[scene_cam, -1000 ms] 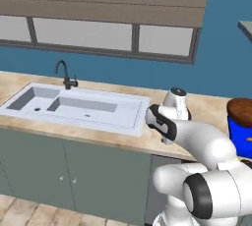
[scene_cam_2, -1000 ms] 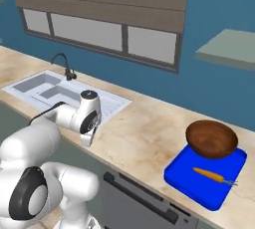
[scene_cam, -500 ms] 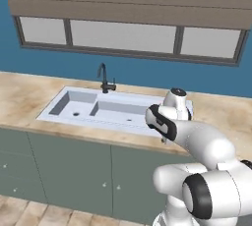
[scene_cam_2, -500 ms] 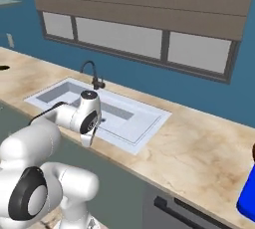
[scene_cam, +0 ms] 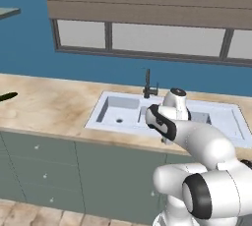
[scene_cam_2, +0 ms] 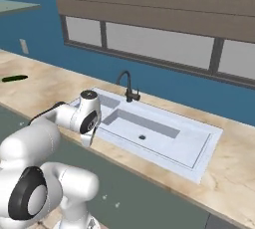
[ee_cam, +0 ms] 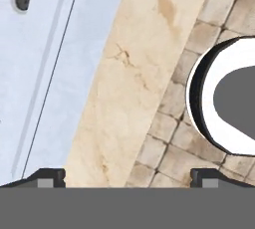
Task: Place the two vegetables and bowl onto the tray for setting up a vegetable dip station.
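Beige stone table [scene_cam: 54,107] carries the dark green vegetable [scene_cam_2: 14,78] at its far end, well left of the sink [scene_cam_2: 154,133], while the gripper [ee_cam: 127,178], spread and empty, hangs over the sink's front edge, probably in transit.

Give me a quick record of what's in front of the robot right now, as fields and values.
surface: beige stone counter
fixture: pale sink with dark faucet behind it
task item: dark green vegetable lying on the counter, far left
gripper: open, empty, over the counter's front edge beside the sink
background: window on blue wall
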